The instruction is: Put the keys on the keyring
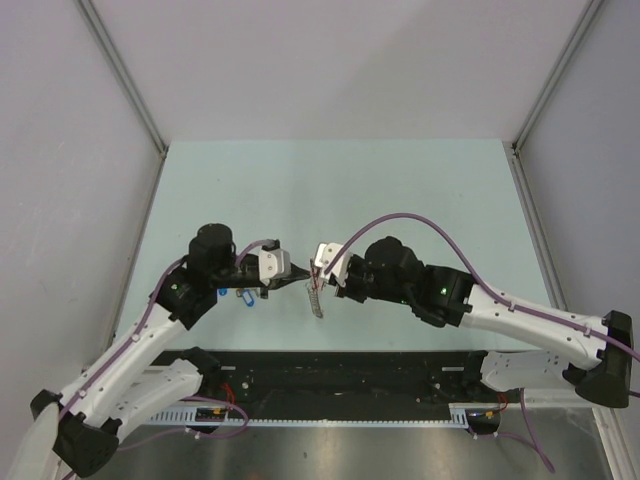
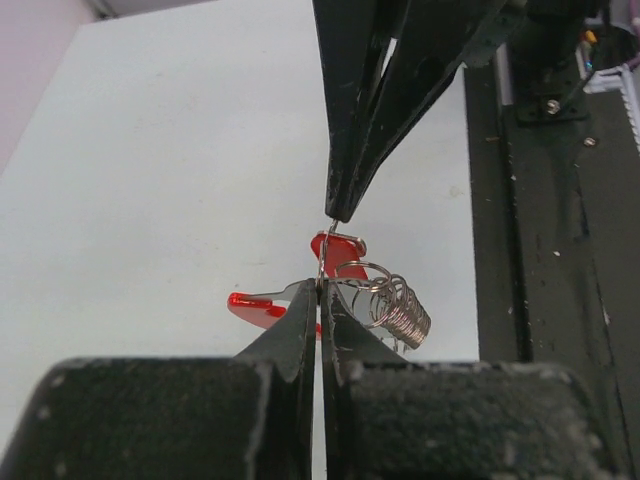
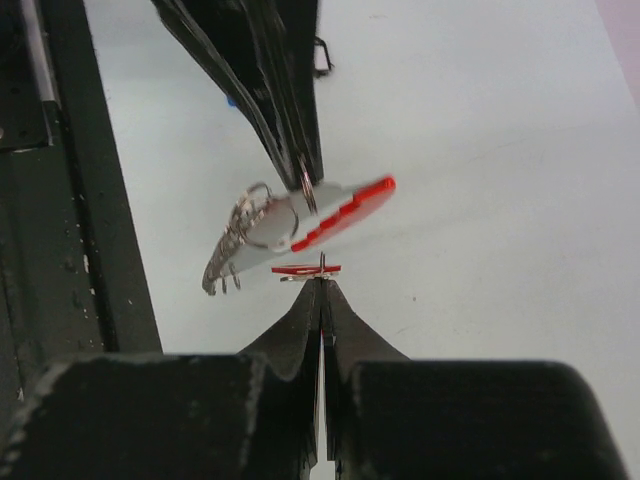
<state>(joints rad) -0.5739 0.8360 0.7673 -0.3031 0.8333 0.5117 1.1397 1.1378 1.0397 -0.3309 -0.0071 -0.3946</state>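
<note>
Red along one curved side and silvery-grey along the other, the keyring (image 3: 335, 215) is held in the air above the pale green table (image 1: 400, 200), between the two arms near the middle of the near edge. A flat grey face with a bright red rim is seen from the right wrist, and a coiled metal wire (image 3: 225, 262) hangs from its lower end. From the left wrist the wire shows as a coil of thin silver loops.

The left gripper (image 2: 320, 288) is closed tight, its fingertips pinched on a thin wire loop of the keyring. The right gripper (image 3: 322, 284) is closed too, nipping the same wire a little further along. A red key (image 3: 305, 269) is seen edge-on right at the right fingertips; whether it is itself pinched cannot be told. A blue key (image 1: 243, 296) lies on the table under the left arm.
</note>
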